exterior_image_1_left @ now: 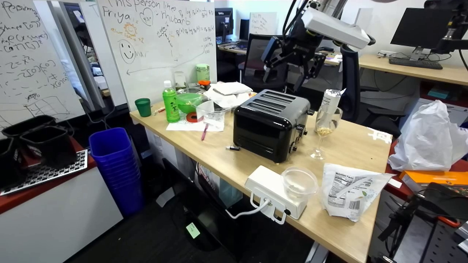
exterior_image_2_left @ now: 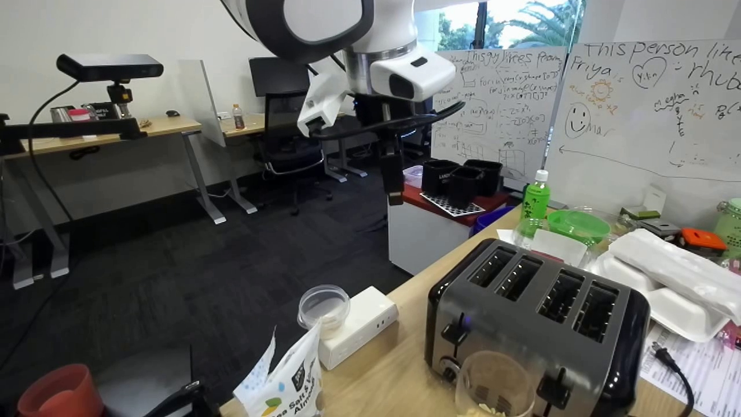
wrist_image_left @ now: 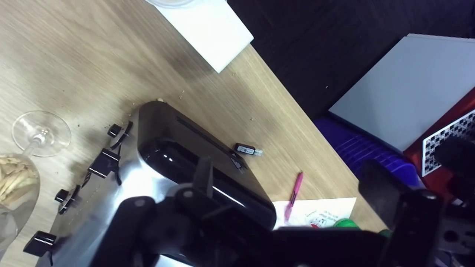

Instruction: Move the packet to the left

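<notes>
Standing tall, packet (exterior_image_1_left: 331, 102) is seen below gripper (exterior_image_1_left: 282, 83), off to right in exterior view. Gripper is spread wide, nothing held. Down-and-over reach seems needed.

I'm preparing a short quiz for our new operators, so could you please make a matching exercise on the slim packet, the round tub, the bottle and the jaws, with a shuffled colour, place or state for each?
Column one:
1. slim packet
2. round tub
3. bottle
4. jaws

Column two:
A. bright green with a white cap
B. apart, with nothing between them
C. pale, silvery at its upper end
D. clear, sitting on the white box

Right pairs: 1-C; 2-D; 3-A; 4-B.
</notes>
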`<state>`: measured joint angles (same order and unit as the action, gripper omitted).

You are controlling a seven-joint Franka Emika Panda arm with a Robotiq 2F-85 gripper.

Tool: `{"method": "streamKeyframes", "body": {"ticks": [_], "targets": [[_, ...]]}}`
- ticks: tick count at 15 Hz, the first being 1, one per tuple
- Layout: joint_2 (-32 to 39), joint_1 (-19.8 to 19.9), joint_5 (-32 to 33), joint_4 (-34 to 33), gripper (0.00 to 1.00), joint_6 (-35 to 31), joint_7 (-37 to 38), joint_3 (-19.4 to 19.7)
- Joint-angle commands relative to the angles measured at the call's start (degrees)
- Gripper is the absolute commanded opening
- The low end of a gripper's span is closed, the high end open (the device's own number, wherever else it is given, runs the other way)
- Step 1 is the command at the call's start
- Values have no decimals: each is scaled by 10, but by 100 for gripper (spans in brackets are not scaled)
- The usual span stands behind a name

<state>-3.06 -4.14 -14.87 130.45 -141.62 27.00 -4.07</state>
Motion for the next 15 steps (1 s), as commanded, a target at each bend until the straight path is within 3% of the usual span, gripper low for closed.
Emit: {"method": "streamKeyframes", "body": {"ticks": [1,2,4,8,11,15], "targets": [[0,2,0,-1,100,2,0,-2],[0,2,0,-1,100,2,0,-2],[15,13,41,-8,100,-41,70,2],[57,42,163,-39,100,-121,219,30],[105,52,289,-83,100,-137,356,80],[175,35,429,-156,100,-128,534,165]]}}
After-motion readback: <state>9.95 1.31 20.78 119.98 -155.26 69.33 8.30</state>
